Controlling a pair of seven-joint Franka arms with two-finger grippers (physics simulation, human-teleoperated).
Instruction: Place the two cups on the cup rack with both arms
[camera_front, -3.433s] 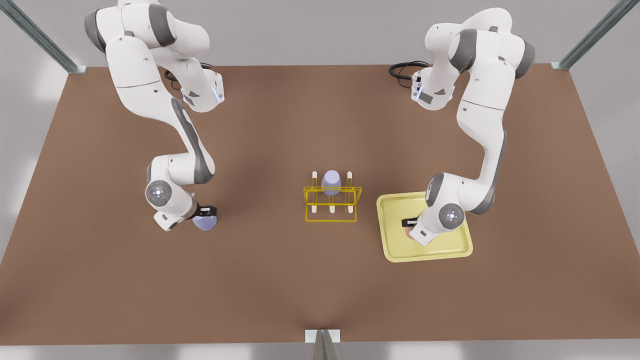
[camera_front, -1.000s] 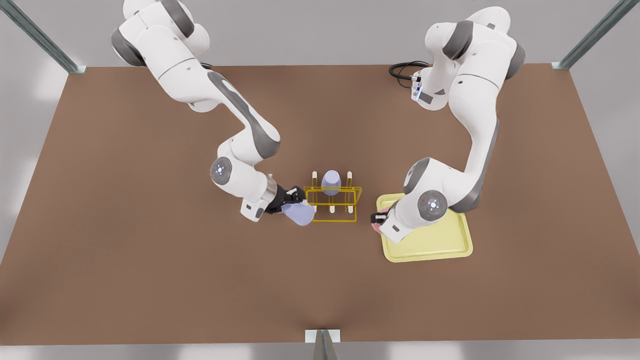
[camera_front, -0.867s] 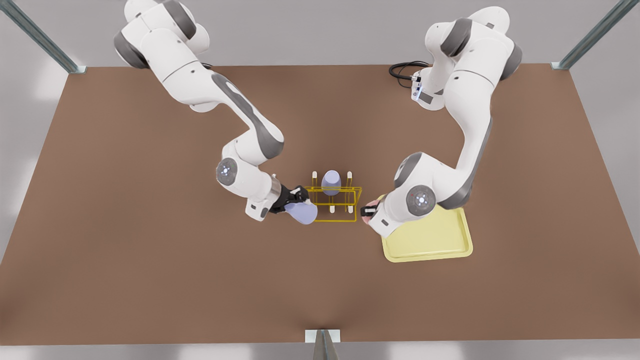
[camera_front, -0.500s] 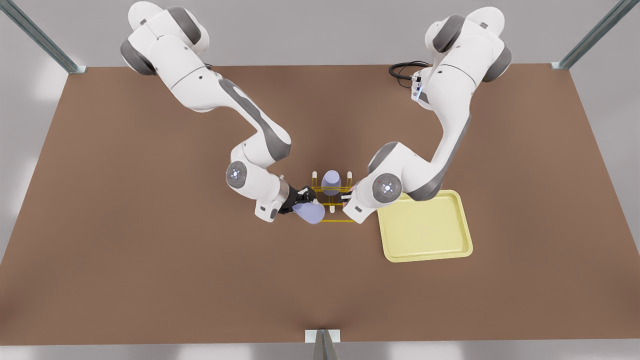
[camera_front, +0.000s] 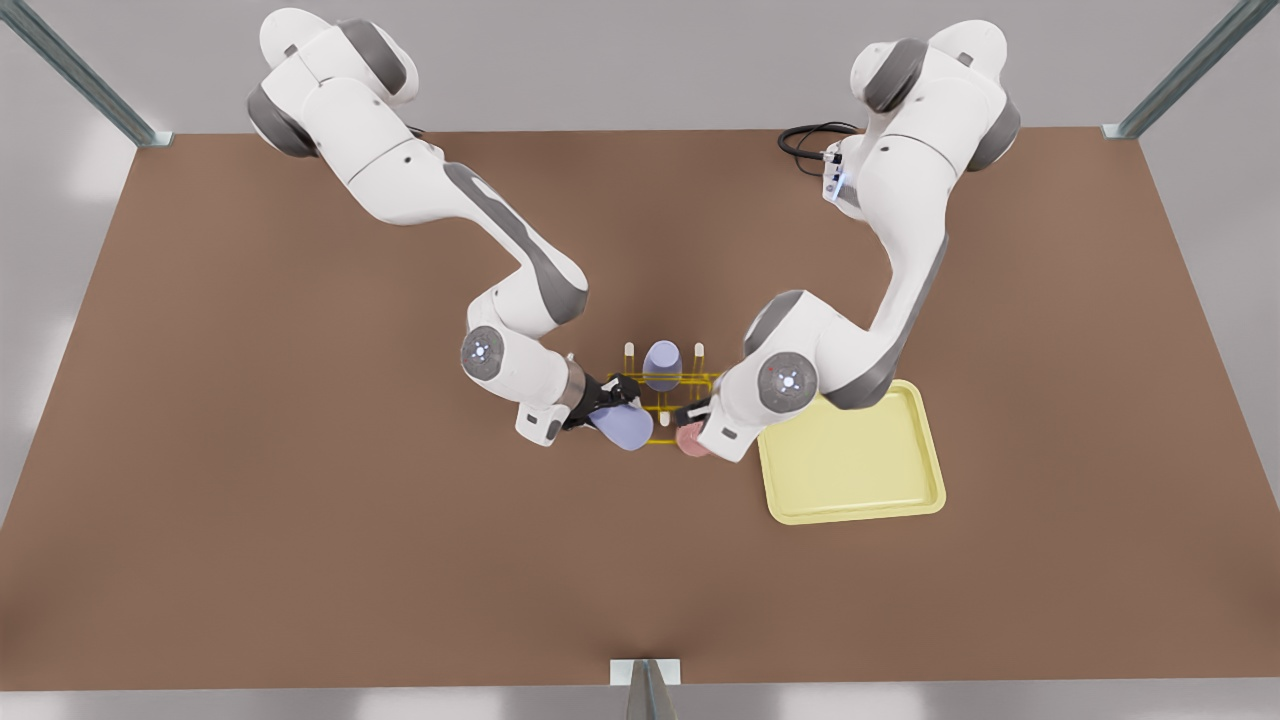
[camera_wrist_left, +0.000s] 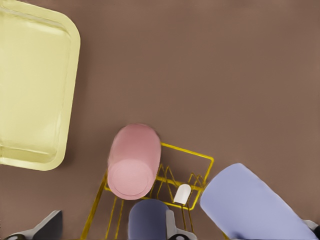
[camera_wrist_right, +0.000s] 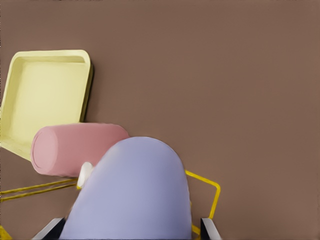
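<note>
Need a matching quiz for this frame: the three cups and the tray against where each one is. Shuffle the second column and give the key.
Things
1. pink cup
2. tilted lavender cup
3. back lavender cup
4. pale-yellow tray

Places
A. seated on the cup rack
B. gripped by the right end effector
C. flat on the table, on the front view's right of the cup rack
D. gripped by the left end effector

Pairs: 1-A, 2-B, 3-A, 4-C
</note>
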